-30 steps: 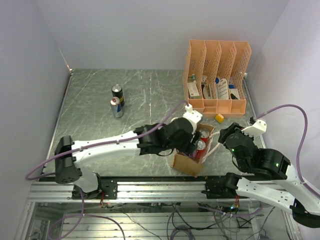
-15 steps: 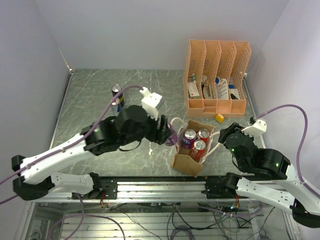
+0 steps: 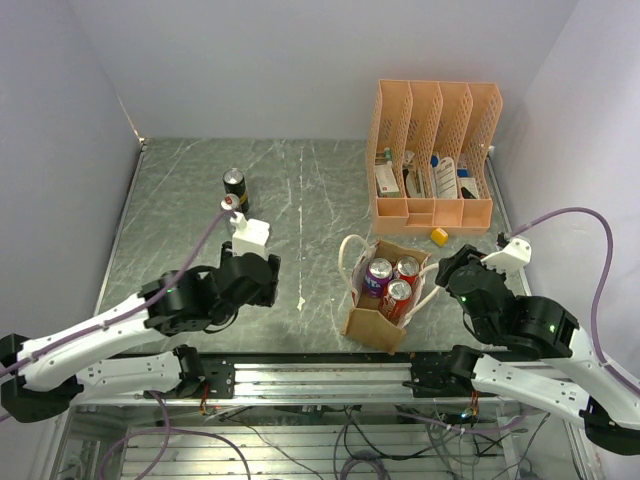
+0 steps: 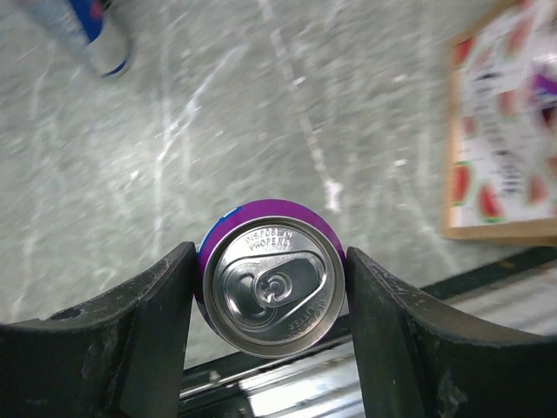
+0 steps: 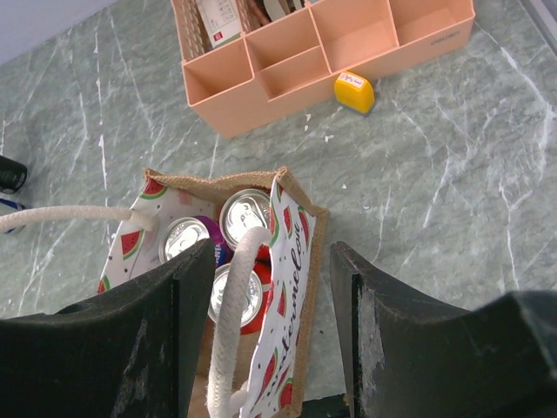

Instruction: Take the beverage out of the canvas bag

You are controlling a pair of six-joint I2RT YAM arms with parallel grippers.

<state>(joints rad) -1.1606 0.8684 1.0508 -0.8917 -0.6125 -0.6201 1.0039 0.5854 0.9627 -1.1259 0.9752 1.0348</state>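
Note:
A purple beverage can (image 4: 274, 292) stands upright between my left gripper's (image 4: 270, 252) fingers, which are shut on its sides above the marble table. In the top view the left arm (image 3: 245, 275) is left of the canvas bag (image 3: 370, 325) and hides that can. The tan bag with watermelon print holds three cans (image 3: 397, 291), one purple and two red. My right gripper (image 5: 271, 252) is open, its fingers above and to the right of the bag, with nothing between them.
A peach perforated file organizer (image 3: 435, 150) with small items stands at the back right, a yellow block (image 3: 438, 236) in front of it. Two cans (image 3: 234, 182) stand at the back left; the blue one (image 4: 96, 35) is just beyond the left gripper.
My left arm has drawn back from the bag toward the left, carrying the purple can out with it. The right arm and the bag have not moved.

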